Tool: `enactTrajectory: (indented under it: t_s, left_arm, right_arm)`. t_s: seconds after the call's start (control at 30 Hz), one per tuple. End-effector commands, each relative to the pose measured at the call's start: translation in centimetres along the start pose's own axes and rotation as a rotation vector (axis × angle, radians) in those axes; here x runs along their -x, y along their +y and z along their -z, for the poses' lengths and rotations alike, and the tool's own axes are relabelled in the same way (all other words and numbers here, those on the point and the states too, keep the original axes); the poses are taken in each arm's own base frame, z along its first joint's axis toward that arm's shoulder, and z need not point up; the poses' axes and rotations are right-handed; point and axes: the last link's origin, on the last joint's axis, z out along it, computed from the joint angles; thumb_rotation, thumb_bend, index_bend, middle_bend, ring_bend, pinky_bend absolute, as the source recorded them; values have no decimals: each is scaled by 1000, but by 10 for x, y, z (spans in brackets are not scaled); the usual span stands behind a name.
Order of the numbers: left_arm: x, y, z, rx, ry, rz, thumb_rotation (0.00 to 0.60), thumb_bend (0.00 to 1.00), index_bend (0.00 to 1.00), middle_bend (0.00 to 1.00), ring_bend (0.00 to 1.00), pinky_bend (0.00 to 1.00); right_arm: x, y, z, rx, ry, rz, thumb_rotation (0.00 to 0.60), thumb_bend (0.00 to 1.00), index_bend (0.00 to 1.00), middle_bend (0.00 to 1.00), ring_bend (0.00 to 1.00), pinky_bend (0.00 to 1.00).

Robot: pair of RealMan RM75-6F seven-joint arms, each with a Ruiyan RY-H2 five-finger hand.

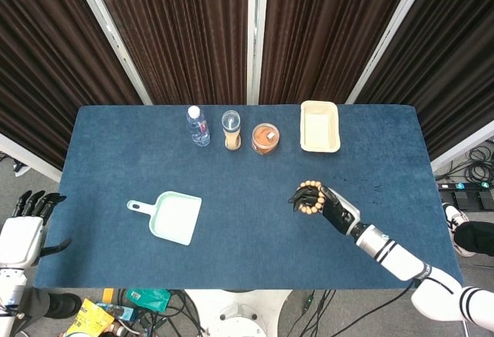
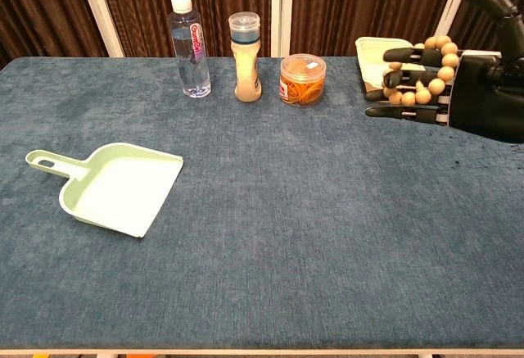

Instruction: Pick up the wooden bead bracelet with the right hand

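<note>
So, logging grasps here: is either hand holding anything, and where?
The right hand carries the wooden bead bracelet, looped around its fingers. The left hand holds nothing.

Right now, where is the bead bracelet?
The wooden bead bracelet hangs around the right hand's fingers, above the table's right side, near the cream tray.
</note>
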Motion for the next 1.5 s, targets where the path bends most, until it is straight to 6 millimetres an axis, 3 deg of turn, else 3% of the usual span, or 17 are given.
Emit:
enactTrajectory:
  t_s: [0.03, 0.13, 0.23, 0.3, 0.47, 0.53, 0.57, 0.67, 0.7, 0.8, 0.93, 1.0, 1.17, 1.5]
  left_arm:
    - [0, 0, 0, 2, -3, 0, 600, 0, 192, 172, 75, 20]
    - [0, 1, 1, 7, -5, 1, 600, 0, 192, 172, 75, 20]
    - [-1, 2, 2, 9, -3, 2, 600, 0, 192, 172, 75, 20]
    - [0, 3, 1, 9, -6, 1, 600, 0, 192, 171, 75, 20]
    - [2, 4, -3, 10, -11, 3, 600, 0, 192, 171, 75, 20]
    - [3, 5, -3, 12, -13, 3, 600, 0, 192, 172, 75, 20]
    - [3, 5, -3, 11, -14, 3, 600, 0, 192, 172, 75, 20]
    - [4, 4, -3, 5, -17, 6, 600, 0, 192, 172, 75, 20]
    - [4, 4, -3, 4, -17, 8, 600, 0, 192, 172, 75, 20]
    - [4, 4, -3, 4, -17, 8, 600, 0, 192, 171, 75, 20]
    - [4, 4, -2, 6, -15, 10, 600, 0, 192, 172, 75, 20]
    - [5, 4, -1, 5, -18, 10, 600, 0, 192, 171, 75, 20]
    - [5, 3, 0, 4, -19, 13, 600, 0, 192, 172, 75, 20]
    - [6, 2, 0, 3, -29, 16, 600, 0, 193, 171, 75, 20]
  right_arm:
    - [-1, 7, -5, -74, 67, 179, 114, 115, 349, 521, 377, 397]
    - [0, 12, -7, -76, 98, 271, 122, 302, 358, 563, 429, 481]
    - [-2, 11, -8, -83, 126, 317, 235, 327, 379, 595, 461, 525]
    - [-4, 12, -9, -86, 151, 354, 281, 304, 424, 626, 493, 550]
    - [-9, 11, -15, -79, 174, 388, 289, 199, 574, 691, 558, 561]
    - [-11, 11, -17, -78, 183, 445, 258, 161, 617, 694, 558, 516]
    - [-10, 11, -18, -73, 176, 444, 228, 141, 631, 691, 541, 412]
    - [-4, 9, -19, -78, 131, 375, 188, 128, 631, 624, 339, 83]
    - [-2, 7, -18, -90, 102, 330, 184, 136, 619, 587, 253, 44]
    - [1, 7, -15, -111, 24, 221, 187, 171, 529, 504, 132, 20]
    - [5, 10, -10, -122, -52, 28, 235, 216, 492, 533, 139, 20]
    - [5, 10, -9, -118, -81, -87, 260, 287, 492, 571, 164, 20]
    - [4, 10, -8, -92, -139, -290, 272, 351, 506, 604, 181, 20]
    - [0, 13, -12, -73, -164, -470, 202, 353, 571, 629, 207, 16]
